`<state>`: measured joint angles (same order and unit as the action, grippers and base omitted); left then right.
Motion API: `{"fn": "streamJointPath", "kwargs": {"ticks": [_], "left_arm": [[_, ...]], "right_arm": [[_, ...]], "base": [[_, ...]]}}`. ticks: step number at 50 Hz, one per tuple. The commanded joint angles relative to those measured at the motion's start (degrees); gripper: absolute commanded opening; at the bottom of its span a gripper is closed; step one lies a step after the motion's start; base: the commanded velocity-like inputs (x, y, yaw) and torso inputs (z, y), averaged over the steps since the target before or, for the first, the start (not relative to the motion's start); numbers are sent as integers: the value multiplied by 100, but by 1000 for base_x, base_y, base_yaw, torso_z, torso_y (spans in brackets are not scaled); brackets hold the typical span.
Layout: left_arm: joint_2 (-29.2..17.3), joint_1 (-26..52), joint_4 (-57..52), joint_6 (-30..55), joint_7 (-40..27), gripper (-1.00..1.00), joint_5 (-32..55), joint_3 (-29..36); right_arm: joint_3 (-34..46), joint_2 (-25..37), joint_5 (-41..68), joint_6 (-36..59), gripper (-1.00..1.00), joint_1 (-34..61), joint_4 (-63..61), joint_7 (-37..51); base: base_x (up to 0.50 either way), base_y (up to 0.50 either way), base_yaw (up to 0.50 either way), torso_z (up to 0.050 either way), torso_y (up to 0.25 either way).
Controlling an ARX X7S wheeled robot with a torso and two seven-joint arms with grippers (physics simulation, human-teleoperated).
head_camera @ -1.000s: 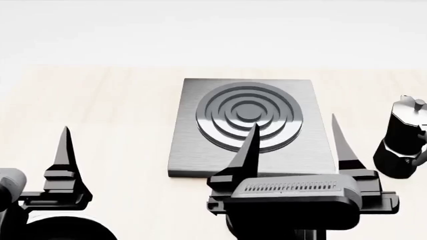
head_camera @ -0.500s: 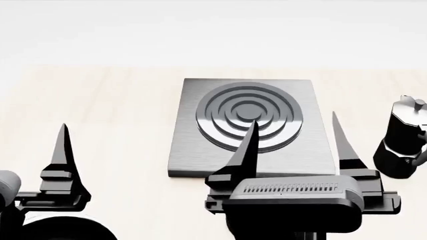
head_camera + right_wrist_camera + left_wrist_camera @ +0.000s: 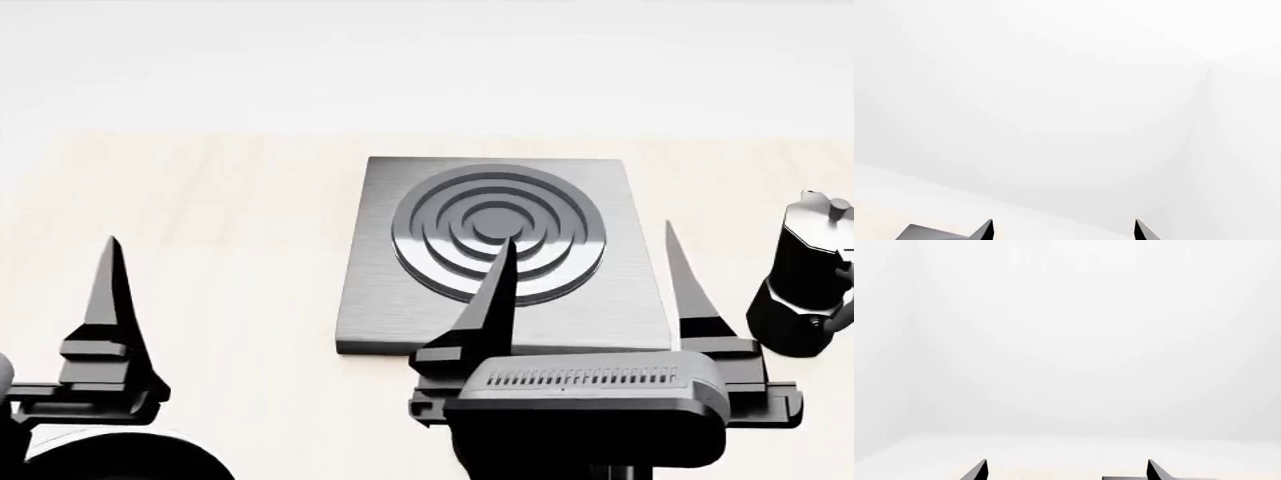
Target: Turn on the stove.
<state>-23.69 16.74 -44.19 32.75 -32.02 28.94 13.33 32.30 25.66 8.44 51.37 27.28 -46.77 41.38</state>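
Stove (image 3: 501,255): centre of table (image 3: 214,220), knob hidden | right gripper (image 3: 587,290): fingers apart, empty, which I hold at near edge, probably for knob | left gripper (image 3: 1066,471): apart, parked aside.

A bare simulated test scene with a kitchen theme is presented, not a furnished room. A pale wood-grain bench (image 3: 227,230) is seen, and on it a stove (image 3: 387,300) with ring burner is laid flat, with a black moka pot (image 3: 801,290) stood beside it at the right. Plain white walls are shown all round in both wrist views, meeting at a corner, without fittings. Surfaces are rendered smooth and uniform.
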Motion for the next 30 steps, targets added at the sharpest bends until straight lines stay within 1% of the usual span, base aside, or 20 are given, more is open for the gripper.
{"fn": "streamJointPath", "kwargs": {"ticks": [1,30], "left_arm": [[-49,16,-227,92,-87,100,80,-36],[-131,67,-574,247,-273,100,239,-88]], "right_arm": [[10,3,-3,32,100,16,-31,15],[84,-14,-11,158,100,87,-195,44]], "base": [[0,0,0,0,0],[0,0,0,0,0]]}}
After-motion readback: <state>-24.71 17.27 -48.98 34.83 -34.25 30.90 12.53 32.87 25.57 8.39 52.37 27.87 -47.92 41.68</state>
